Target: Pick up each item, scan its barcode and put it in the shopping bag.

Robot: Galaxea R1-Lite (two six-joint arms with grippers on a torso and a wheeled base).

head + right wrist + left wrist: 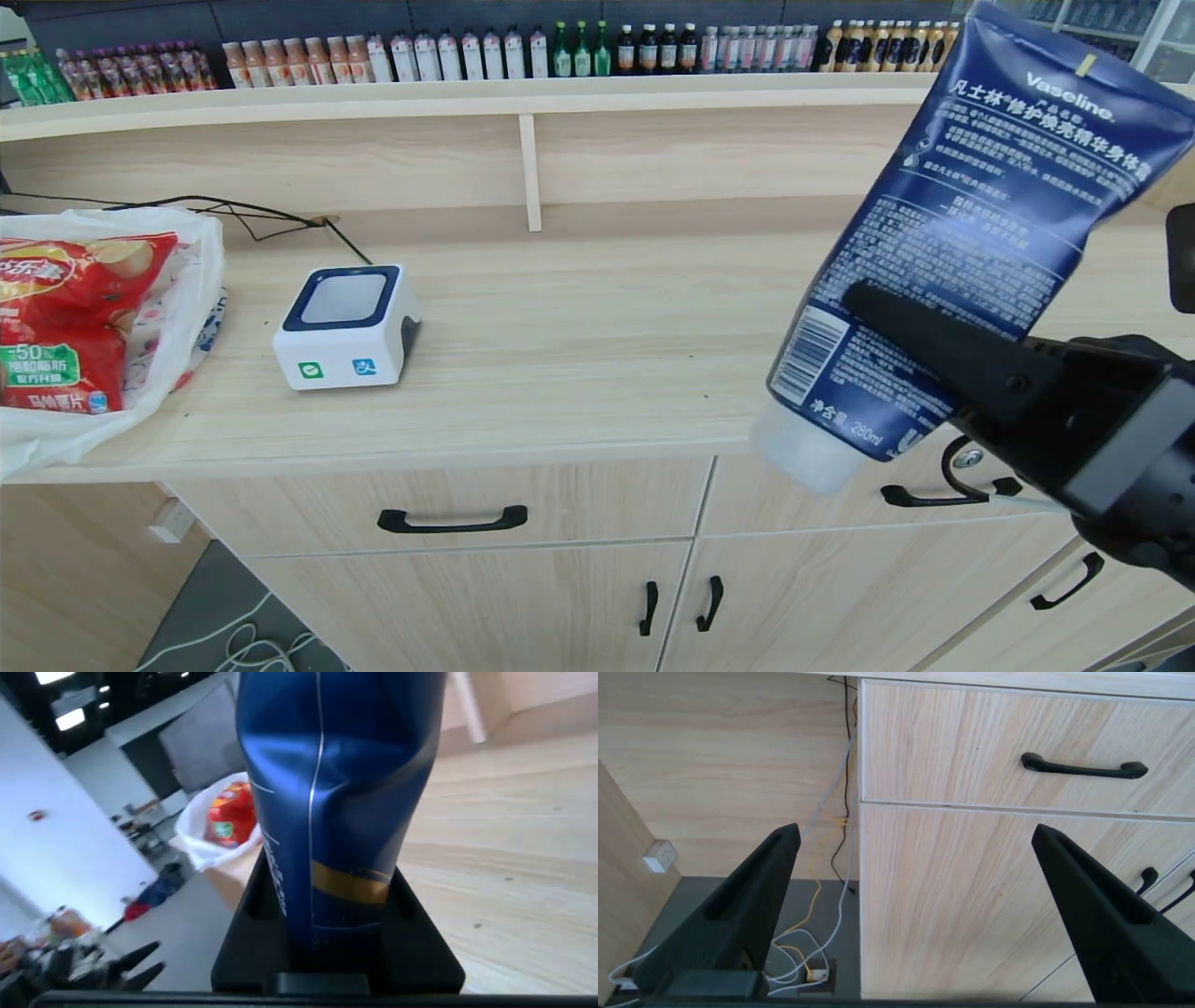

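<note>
**A:** so what's each claw doing, closest stuff first?

**B:** left claw (915,835) hangs low in front of the drawers (971,737) under the counter, spread wide with nothing in it; a black handle (1083,765) sits just past it

**A:** and the right one?

**B:** right claw (878,313) is clamped on a dark blue tube (980,215), up close on the right, over the near edge of the counter (607,336); the tube's tilted, clear cap down and to the left, flat crimped end up and to the far right; the barcode (808,359) is near the cap end, facing the head camera; from the wrist you can see the tube (336,784) squeezed between both sides of the claw (332,915)

**A:** where's the scanner then?

**B:** scanner (345,322) is a little white box on the counter, well to the left of the tube; a black cable (233,210) runs off behind it

**A:** bag?

**B:** white plastic bag (187,280) at the far left edge, lying open with a red chip packet (65,308) inside; way at the back, a row of bottles (560,51) lines the shelf (467,93)
</note>
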